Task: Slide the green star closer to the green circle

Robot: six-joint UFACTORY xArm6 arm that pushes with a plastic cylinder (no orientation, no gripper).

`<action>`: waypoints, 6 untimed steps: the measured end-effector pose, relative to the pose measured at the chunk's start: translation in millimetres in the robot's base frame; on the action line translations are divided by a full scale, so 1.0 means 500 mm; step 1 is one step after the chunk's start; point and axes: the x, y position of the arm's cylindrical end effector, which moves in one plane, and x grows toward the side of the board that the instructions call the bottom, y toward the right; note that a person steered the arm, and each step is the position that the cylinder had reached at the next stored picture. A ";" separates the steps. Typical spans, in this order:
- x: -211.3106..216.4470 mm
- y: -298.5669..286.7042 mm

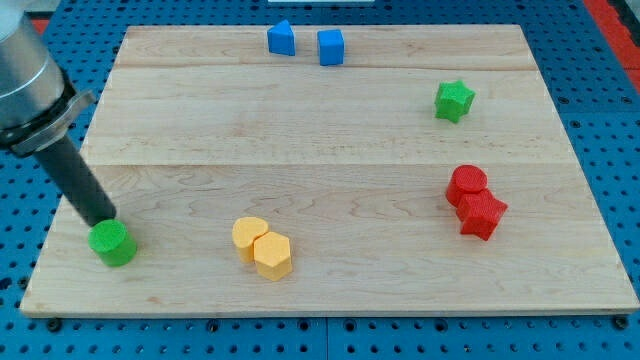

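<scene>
1. The arm carries no fingers or jaws at all, so nothing is released, clenched or grasped; it ends in a straight dark rod (78, 180) that slants down from the view's upper left.
2. The rod's lower end, my tip (106, 219), sits at the view's lower left of the wooden board (320, 150), right at the upper edge of the green circle (112, 243). Whether the two actually touch cannot be told, since the tip overlaps the block's top rim in this view.
3. The green circle lies near the board's left edge and close to its bottom edge.
4. To the view's right of it, along the lower part of the board, a yellow rounded block (250, 236) and a yellow hexagon (272, 256) lie touching each other.
5. The green star (454, 101), the block named in the task, lies at the view's upper right, well apart from the green circle and from the tip, almost the whole board across.
6. Below the star, near the right edge, a red circle (467, 185) and a red star (482, 214) press together.
7. At the view's top, a blue pointed block (282, 39) and a blue cube (331, 47) stand just beside each other.
8. The board rests on a blue pegboard table (600, 100).
</scene>
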 end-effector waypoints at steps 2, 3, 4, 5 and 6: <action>-0.152 0.336; -0.158 0.540; -0.210 0.756; -0.297 0.871; -0.334 0.757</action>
